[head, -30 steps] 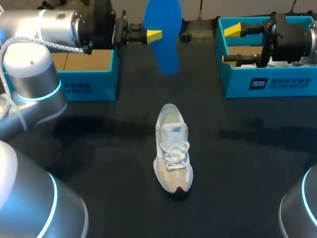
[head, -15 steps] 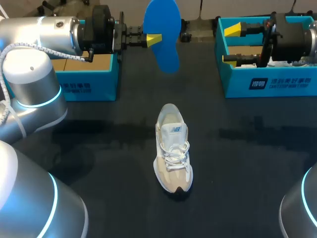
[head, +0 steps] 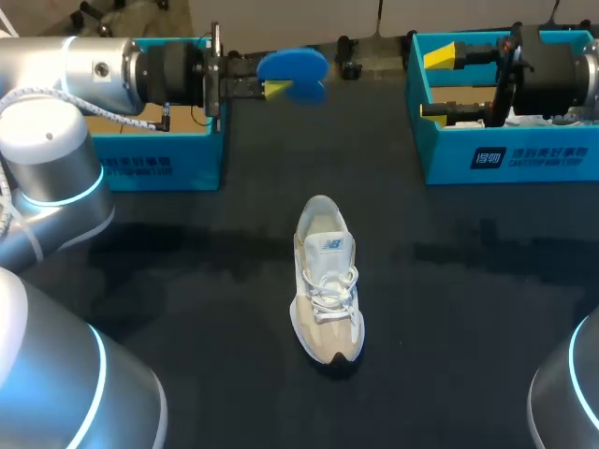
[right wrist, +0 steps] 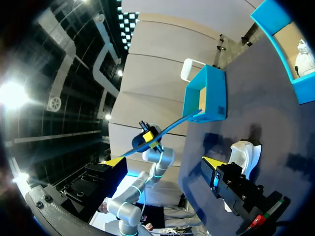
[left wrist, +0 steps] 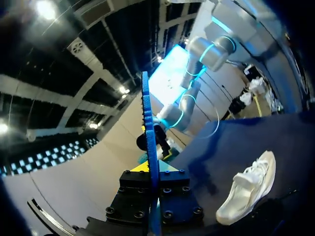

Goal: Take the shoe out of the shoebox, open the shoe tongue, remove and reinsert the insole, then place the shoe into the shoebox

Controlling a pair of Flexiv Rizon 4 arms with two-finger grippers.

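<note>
The left end effector (head: 281, 86) is clamping the blue insole (head: 294, 65) beyond the shoe (head: 326, 281), while the right end effector (head: 432, 83) is hanging open.

Shoe upright mid-table, insole out and held in the air, two teal boxes at the far side.

Shoe (head: 326, 281): white/beige sneaker, white laces, standing on its sole between the boxes and well apart from both, toe toward the near edge, heel toward the far edge. Insole (head: 292, 67): blue, clamped at one edge in the left gripper (head: 277, 89), off the table just beside the left box (head: 159, 164), steeply tilted as seen from above and edge-on from the left wrist. Left box: open top, bare brown cardboard inside. Right box (head: 505, 159): open top, white paper inside, label on the front wall.
</note>
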